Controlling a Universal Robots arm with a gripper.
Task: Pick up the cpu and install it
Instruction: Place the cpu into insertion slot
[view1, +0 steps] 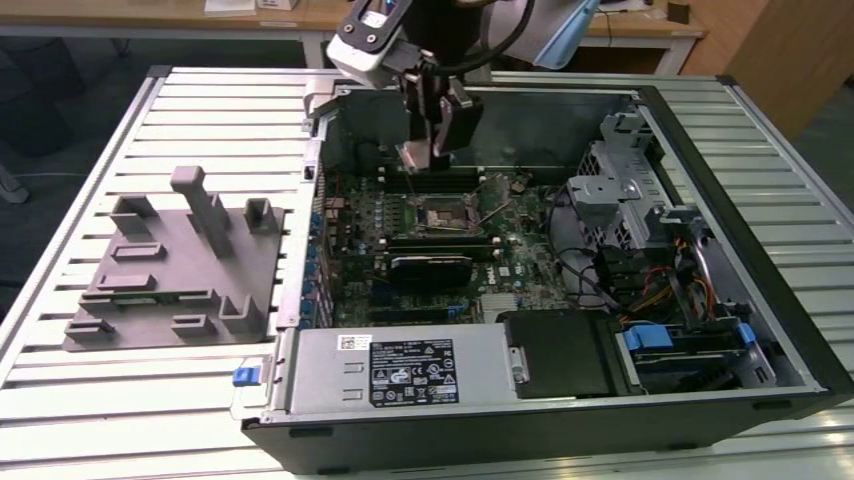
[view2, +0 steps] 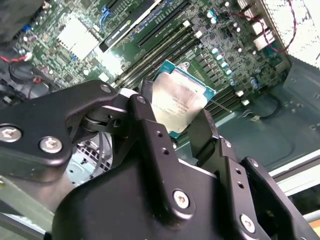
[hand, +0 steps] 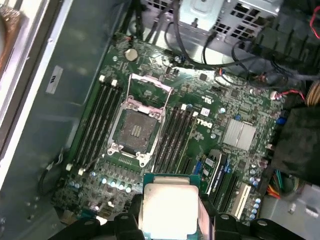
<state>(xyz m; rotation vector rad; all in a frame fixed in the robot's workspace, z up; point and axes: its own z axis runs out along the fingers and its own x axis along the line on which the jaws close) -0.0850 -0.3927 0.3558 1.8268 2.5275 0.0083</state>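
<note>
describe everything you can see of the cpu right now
The cpu is a small flat square chip with a pale silvery metal top and a thin green rim. The gripper clamps it by two opposite edges between black fingers. It hangs inside the open computer case, above the motherboard and clear of the open, empty socket. Nothing else touches it.

Exterior view: even, bright light; table (view1: 80, 180) slats at 9 o'clock gleam, computer case (view1: 561, 125) interior shadowed. First wrist view: glare whitens the cpu (hand: 167, 210).
</note>
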